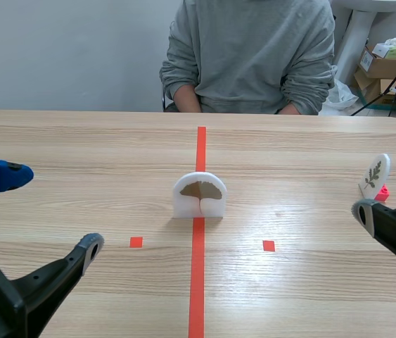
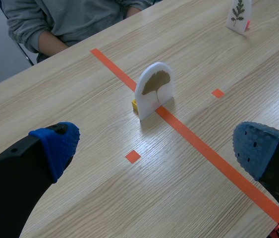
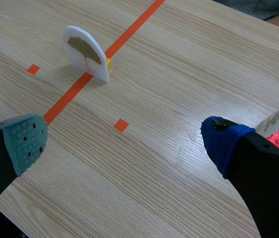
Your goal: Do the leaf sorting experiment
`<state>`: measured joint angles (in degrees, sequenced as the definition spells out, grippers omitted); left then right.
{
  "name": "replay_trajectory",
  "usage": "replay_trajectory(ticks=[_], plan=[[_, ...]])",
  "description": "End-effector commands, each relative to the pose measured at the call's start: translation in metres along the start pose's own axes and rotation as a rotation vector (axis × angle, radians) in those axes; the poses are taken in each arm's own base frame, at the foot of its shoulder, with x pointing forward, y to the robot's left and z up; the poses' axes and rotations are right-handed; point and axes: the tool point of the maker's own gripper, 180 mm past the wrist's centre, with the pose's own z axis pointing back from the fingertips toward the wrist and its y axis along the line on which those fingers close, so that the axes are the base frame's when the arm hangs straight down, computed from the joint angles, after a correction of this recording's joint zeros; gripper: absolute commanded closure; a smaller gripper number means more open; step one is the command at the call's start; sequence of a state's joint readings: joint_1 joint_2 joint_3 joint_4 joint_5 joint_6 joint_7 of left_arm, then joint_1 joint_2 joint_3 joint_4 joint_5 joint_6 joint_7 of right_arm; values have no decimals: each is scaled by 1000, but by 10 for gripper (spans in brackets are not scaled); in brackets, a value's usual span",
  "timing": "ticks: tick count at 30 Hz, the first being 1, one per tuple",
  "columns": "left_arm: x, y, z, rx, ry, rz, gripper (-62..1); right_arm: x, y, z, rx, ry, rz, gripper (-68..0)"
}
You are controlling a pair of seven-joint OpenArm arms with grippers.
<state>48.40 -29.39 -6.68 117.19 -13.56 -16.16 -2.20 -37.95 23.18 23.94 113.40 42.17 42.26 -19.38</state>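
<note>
My left hand (image 2: 156, 146) and right hand (image 3: 124, 140) gape wide, empty; the ginkgo leaf card (image 1: 199, 196) stands between them, farther out.

Scene view: low, between arms, facing white arched plaque with brown fan-shaped leaf (image 1: 199, 196) head-on. Wrist views: angled down at plaque from left, right. All share it.

No writing, brand or number can be read. The white card (image 1: 199, 195) on the counter (image 1: 78, 141) bears only a brown fan-shaped leaf, the second card (image 1: 375, 174) a dark feathery one. Print on the cardboard boxes (image 1: 384, 67) is too small to make out.
</note>
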Motion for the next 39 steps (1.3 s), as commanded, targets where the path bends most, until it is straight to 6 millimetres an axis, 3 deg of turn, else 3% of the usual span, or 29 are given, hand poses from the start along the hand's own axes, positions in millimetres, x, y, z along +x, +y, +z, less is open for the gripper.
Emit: replay_trajectory(ticks=[1, 26, 31, 39], plan=[[6, 1, 0, 4, -26, 9, -623, 7, -3, 0, -1, -31, 6, -646], [4, 2, -1, 5, -16, -1, -623, 7, -3, 0, -1, -31, 6, -646], [-6, 20, -14, 21, 29, -50, -623, 7, -3, 0, -1, -30, 7, -646], [-38, 44, -54, -60, 80, -124, -623, 5, -3, 0, -6, -18, 18, -646]])
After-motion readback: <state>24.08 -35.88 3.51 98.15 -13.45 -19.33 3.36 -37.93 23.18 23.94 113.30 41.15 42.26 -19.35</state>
